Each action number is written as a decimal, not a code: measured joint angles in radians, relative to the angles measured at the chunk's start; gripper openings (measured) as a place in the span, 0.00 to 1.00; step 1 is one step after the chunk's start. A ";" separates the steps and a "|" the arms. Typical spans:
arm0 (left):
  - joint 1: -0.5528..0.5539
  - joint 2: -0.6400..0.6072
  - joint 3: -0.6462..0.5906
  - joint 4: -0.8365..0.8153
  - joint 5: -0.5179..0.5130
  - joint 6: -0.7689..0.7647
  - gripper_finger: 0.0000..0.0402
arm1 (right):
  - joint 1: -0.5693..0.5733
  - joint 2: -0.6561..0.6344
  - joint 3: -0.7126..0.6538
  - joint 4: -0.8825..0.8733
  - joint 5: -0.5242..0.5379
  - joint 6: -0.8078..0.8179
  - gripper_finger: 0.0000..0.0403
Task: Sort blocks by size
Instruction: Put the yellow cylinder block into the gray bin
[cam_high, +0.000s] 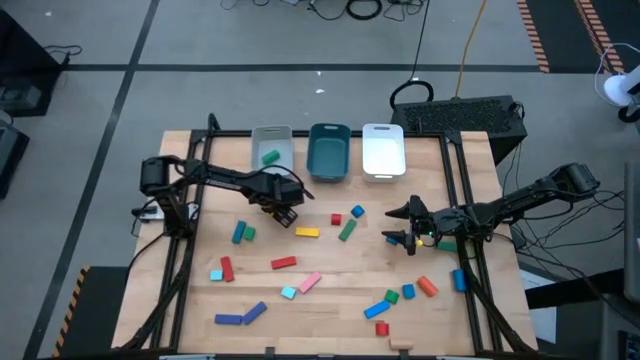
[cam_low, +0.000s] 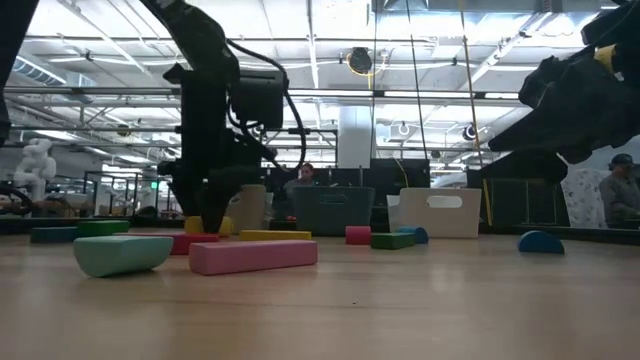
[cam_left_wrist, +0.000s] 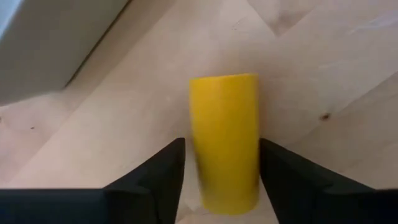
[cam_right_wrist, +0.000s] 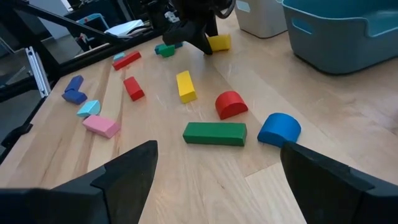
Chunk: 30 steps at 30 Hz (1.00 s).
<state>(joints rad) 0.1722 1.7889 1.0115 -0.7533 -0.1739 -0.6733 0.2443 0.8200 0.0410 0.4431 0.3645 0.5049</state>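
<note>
Straddling a yellow cylinder (cam_left_wrist: 225, 140) just in front of the grey tray (cam_high: 272, 150), the left hand (cam_left_wrist: 221, 171) stands narrowed, fingers beside its flanks. Light, rigid and smooth, it could roll; squeeze mid-length. The right hand (cam_right_wrist: 214, 165) waits wide open nearby.

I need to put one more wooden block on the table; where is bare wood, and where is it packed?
Bare wood lies along the near edge between the long blue bar and the small red cube, and between the red bar and the right end effector. It is crowded around the left end effector.
</note>
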 joint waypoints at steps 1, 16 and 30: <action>0.000 0.006 0.000 0.000 0.001 0.001 0.47 | 0.000 0.000 0.000 0.001 0.000 0.000 0.81; -0.017 -0.057 0.050 -0.087 0.020 0.036 0.34 | 0.000 0.000 0.000 0.000 0.006 0.008 0.81; 0.026 -0.221 0.096 -0.135 -0.013 0.083 0.34 | -0.001 0.000 0.000 -0.006 0.036 0.026 0.76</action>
<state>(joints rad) 0.1984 1.5679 1.1075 -0.8883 -0.1866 -0.5901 0.2436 0.8200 0.0410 0.4366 0.4007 0.5308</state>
